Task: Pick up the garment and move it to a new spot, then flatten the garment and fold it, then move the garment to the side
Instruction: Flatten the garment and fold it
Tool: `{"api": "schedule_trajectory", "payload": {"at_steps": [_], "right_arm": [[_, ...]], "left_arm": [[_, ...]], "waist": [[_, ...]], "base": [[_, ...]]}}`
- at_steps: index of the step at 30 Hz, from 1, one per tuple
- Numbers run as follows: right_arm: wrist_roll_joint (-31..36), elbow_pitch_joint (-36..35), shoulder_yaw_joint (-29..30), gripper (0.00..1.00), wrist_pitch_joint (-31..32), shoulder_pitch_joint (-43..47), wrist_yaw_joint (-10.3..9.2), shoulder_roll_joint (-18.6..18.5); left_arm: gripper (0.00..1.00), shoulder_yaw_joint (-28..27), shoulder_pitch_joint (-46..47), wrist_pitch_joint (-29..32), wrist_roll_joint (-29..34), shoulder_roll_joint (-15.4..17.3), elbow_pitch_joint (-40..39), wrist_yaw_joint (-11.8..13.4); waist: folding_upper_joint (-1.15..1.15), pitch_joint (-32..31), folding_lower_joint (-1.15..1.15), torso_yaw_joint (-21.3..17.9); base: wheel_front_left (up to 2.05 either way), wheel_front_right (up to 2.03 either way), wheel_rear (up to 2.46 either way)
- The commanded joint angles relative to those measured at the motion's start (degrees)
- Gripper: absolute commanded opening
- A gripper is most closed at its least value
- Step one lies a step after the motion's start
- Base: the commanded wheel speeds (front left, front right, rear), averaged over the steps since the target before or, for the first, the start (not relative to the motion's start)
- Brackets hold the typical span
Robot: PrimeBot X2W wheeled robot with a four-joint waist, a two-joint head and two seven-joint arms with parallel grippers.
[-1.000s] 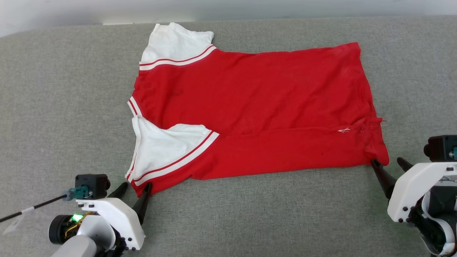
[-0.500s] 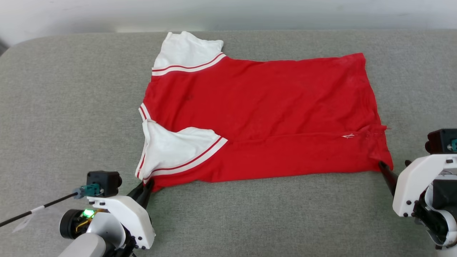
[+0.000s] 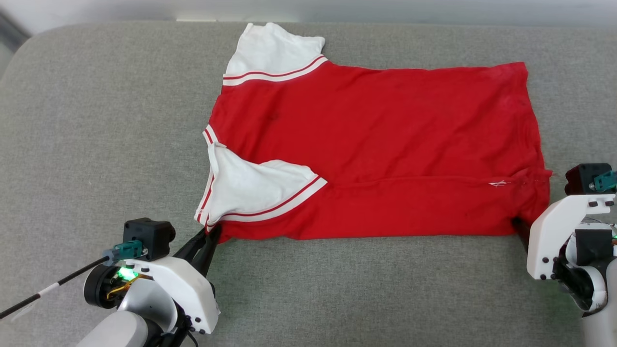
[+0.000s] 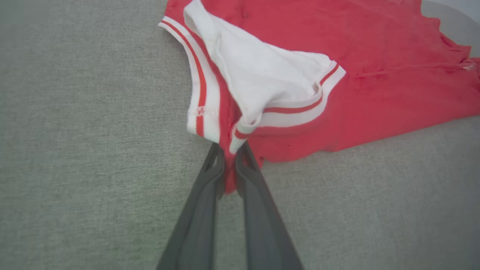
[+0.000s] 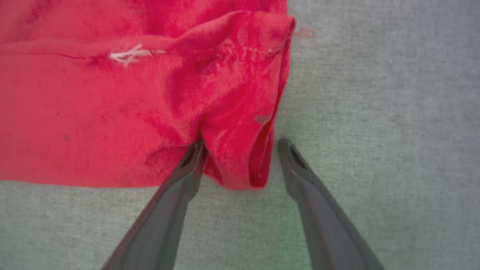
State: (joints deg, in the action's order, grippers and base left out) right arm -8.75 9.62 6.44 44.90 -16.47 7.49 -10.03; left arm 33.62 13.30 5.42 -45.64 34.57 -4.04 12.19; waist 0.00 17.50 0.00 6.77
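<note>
A: What has the left tool (image 4: 229, 150) got?

B: It is pinched nearly shut on the near-left corner of the shirt (image 3: 376, 144), just below the white sleeve (image 3: 255, 190). A thin tongue of red cloth runs down between its fingers.

A: And the shirt itself?

B: Spread on the grey bench (image 3: 96, 120), neck to the left and hem to the right. Its near strip is turned over onto the body, the near sleeve lying on top. The far sleeve lies flat at the shirt's far-left corner.

A: The right tool (image 5: 242, 141)?

B: Wide open at the shirt's near-right corner. That hem corner (image 5: 236, 165) sits bunched between the fingers. The left finger touches the cloth and the right one stands clear of it. Nothing is held there.

A: What could go wrong, then?

B: The left grip looks shallow, right on the edge, so a sharp pull could slide the cloth out. If the left tool lifts before the right one closes, I'd expect the shirt to drag by one corner, skew, and wrinkle.

A: And on the right side?

B: The corner is lumpy and layered. Closing there might catch only one layer, or the right finger might close beside the cloth. An uneven lift could also spill the turned-over strip open.
</note>
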Motion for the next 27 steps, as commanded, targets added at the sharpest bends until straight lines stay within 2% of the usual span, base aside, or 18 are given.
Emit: {"api": "schedule_trajectory", "payload": {"at_steps": [1,2,3,4,10,15,23,27], "right_arm": [[-0.1,2.6,-1.0,1.00,0.7,1.1,0.00,0.2],[0.1,3.3,-1.5,0.75,0.8,1.3,0.00,0.2],[0.1,4.0,-1.8,0.32,0.9,1.6,0.00,0.1],[0.0,4.6,-2.3,0.00,0.9,1.9,0.00,0.0],[-0.8,6.3,-1.4,0.00,-0.5,2.5,-0.05,-0.9],[-1.9,4.7,-1.1,0.00,-1.4,3.4,-0.05,-2.2],[-5.8,-3.7,0.4,0.00,2.0,10.7,-0.06,-5.2],[-7.0,-8.6,2.1,0.00,4.4,15.8,-0.06,-5.3]], "left_arm": [[0.00,0.3,0.7,0.2,0.2,0.3,-0.2,0.3],[0.00,0.3,0.9,0.3,0.3,0.3,-0.2,0.2],[0.00,0.3,0.9,0.4,0.3,0.3,0.0,0.1],[0.00,0.5,0.9,0.5,0.3,0.5,0.3,-0.1],[0.00,1.0,-0.5,1.3,-0.5,1.4,2.1,-0.8],[0.00,1.0,-3.0,2.0,-1.1,3.6,3.2,-0.9],[0.00,1.8,-10.1,4.5,-2.8,8.3,1.0,-0.2],[0.00,2.3,-13.6,5.2,-3.8,9.7,-0.1,0.4]], "waist": [[0.00,0.6,0.00,0.5],[0.00,0.8,0.00,0.6],[0.00,0.9,0.00,0.6],[0.00,0.9,0.00,0.6],[0.00,-1.2,0.00,-0.4],[0.00,-4.6,0.00,-1.9],[0.00,-8.3,0.00,-3.7],[0.00,-8.7,0.00,-3.9]], "base": [[0.00,0.00,0.00],[0.00,0.00,0.00],[0.00,0.00,0.00],[0.00,0.00,0.00],[0.00,0.00,0.00],[0.00,0.00,0.00],[0.00,0.00,0.00],[0.00,0.00,0.00]]}}
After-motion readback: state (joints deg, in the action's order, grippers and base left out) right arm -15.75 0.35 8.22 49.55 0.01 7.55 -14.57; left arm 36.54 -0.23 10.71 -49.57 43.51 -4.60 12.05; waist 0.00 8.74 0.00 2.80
